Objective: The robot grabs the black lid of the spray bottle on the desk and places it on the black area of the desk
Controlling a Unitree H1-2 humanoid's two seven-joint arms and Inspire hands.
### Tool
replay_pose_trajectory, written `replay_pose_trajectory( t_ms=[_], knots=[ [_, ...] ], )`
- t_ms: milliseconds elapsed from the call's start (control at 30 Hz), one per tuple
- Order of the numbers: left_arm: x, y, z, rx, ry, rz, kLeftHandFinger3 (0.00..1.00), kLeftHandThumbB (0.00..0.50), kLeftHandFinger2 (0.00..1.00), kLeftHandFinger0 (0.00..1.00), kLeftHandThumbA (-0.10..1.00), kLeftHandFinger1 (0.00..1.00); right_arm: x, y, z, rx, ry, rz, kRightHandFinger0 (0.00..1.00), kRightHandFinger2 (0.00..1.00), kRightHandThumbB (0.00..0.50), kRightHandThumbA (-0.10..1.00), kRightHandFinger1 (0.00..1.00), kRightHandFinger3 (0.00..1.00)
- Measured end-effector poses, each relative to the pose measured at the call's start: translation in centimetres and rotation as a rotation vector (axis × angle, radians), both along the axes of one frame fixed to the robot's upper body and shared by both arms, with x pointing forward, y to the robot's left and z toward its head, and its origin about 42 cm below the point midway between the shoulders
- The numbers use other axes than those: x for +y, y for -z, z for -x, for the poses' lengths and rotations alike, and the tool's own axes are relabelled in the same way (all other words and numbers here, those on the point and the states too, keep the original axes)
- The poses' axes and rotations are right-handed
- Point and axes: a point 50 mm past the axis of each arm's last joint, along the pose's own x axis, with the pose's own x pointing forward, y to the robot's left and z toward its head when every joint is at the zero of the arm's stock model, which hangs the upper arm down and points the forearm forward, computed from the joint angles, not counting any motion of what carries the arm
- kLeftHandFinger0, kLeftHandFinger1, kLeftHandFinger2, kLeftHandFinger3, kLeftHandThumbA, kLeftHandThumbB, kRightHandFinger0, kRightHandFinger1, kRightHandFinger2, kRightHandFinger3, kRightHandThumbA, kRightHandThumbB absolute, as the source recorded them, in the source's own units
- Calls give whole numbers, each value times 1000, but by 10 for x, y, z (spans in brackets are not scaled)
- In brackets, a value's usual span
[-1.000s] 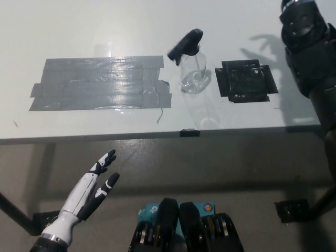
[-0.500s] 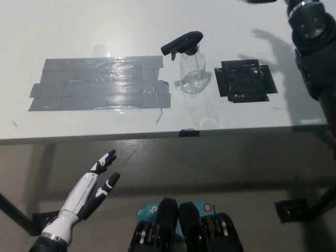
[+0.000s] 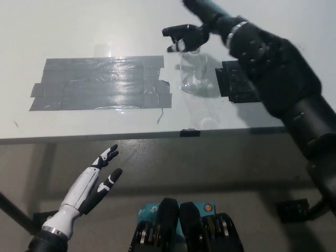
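A clear spray bottle (image 3: 192, 74) stands upright on the white desk (image 3: 105, 26), just right of a grey taped patch. Its black lid (image 3: 173, 34) shows its spout pointing left. My black right hand (image 3: 202, 30) has reached in from the right and sits against the lid; black on black hides whether it grips it. The right forearm crosses over the black area (image 3: 234, 86), covering most of it. My white left hand (image 3: 93, 185) rests open at the lower left, below the desk's front edge.
A wide grey tape patch (image 3: 100, 84) covers the desk's left middle. A small black clip (image 3: 190, 132) sits on the front edge below the bottle. Under the desk are the floor and desk legs (image 3: 291, 209).
My right arm has swung from the far right edge leftward over the black area to the bottle's lid. The bottle still stands upright. The left hand has barely moved.
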Motion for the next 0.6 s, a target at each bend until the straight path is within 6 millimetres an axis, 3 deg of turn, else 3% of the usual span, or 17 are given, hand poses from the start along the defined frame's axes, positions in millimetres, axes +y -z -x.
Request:
replay_pose_trajectory(
  t_ms=[267,333,600],
  knots=[
    [0,0,-1,9,9,-15,1000,19,959,1000,963,960,4,-3,-1,46,5,45,1000,1000,500,903,1000,1000],
    [0,-1,-2,13,13,-19,1000,1,955,1000,931,950,4,-3,-1,52,9,52,1000,1000,500,908,1000,1000],
    [0,-3,-4,16,21,-29,1000,0,946,987,928,945,-8,12,-11,99,73,121,1000,1000,500,931,1000,1000]
  ],
)
